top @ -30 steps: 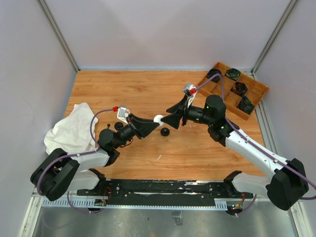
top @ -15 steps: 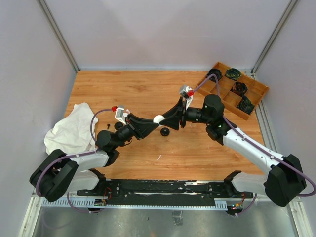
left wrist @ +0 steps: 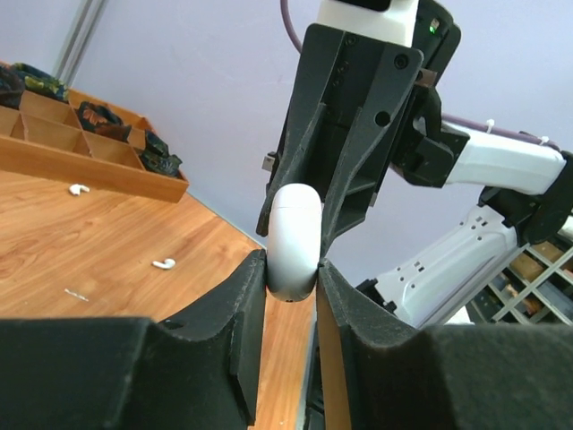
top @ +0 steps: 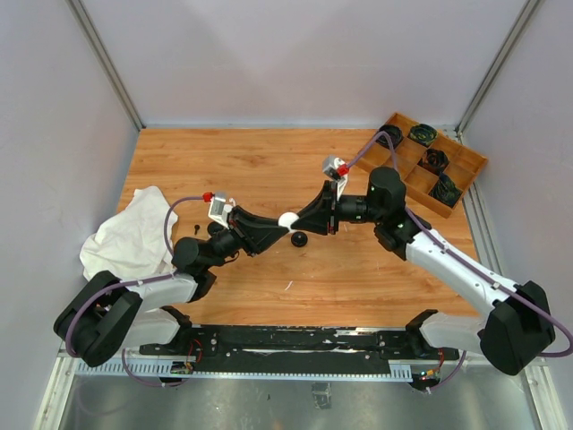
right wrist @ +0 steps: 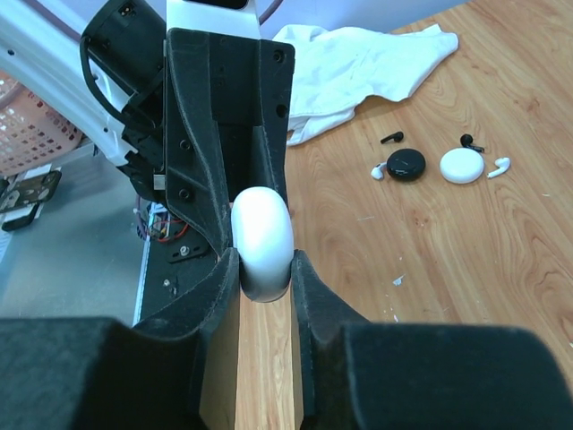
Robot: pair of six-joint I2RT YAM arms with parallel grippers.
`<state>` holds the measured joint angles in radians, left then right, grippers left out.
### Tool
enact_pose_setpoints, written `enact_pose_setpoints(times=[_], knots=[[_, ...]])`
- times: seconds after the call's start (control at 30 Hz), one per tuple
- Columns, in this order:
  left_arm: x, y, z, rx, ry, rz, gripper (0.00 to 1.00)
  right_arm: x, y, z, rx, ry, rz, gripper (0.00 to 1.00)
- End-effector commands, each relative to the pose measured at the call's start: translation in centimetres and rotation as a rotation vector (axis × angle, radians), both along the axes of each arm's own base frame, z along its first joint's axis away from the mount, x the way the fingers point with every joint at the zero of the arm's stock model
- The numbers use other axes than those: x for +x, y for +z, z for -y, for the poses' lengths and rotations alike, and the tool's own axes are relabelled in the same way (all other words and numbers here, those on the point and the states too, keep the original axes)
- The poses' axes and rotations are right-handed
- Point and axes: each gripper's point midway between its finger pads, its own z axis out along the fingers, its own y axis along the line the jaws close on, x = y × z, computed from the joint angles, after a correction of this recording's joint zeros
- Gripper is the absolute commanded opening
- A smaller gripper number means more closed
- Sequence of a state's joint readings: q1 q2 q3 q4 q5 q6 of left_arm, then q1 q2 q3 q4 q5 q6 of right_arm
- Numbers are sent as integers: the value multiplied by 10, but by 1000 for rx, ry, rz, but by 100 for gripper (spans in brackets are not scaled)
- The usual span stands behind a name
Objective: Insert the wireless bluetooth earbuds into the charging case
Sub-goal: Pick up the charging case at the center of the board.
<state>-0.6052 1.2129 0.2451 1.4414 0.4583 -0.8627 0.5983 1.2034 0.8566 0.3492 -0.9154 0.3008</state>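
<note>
A white rounded charging case (top: 286,219) hangs in mid-air over the middle of the table, pinched from both sides. My left gripper (left wrist: 291,269) is shut on the lower end of the case (left wrist: 295,235). Facing it, my right gripper (right wrist: 266,269) is shut on the other end of the case (right wrist: 262,235). Loose earbuds lie on the wood: white ones (right wrist: 498,167) (right wrist: 378,170) and black ones (right wrist: 391,137) (right wrist: 467,141) in the right wrist view. Two more white earbuds (left wrist: 163,263) (left wrist: 79,189) show in the left wrist view.
A black puck case (right wrist: 406,164) and a white puck case (right wrist: 462,166) lie on the table near the white cloth (top: 125,235) at the left. Another black puck (top: 298,239) sits under the grippers. A wooden compartment tray (left wrist: 107,175) with dark items stands at the back right.
My right gripper closed on the white case. The left gripper kept its hold and barely moved.
</note>
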Motion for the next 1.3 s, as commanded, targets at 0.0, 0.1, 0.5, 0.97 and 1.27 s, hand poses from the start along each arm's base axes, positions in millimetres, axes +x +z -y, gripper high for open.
enact_pose_setpoints(times=[0.0,0.1,0.5,0.97,1.27], knots=[[-7,5,4,41,-27,84,36,-6,9,8,-61,37,83,3],[-8,-2,7,100,-40,117,45,-10,8,12,-111,56,91,3],[-6,-9,14,303,-48,286,55,-25,5,16,-276,122,158,6],[-13,-6,17,290,-97,313,39,-32,3,5,-378,171,245,7],[-15,-11,19,292,-108,321,12,-34,2,-1,-405,190,286,10]])
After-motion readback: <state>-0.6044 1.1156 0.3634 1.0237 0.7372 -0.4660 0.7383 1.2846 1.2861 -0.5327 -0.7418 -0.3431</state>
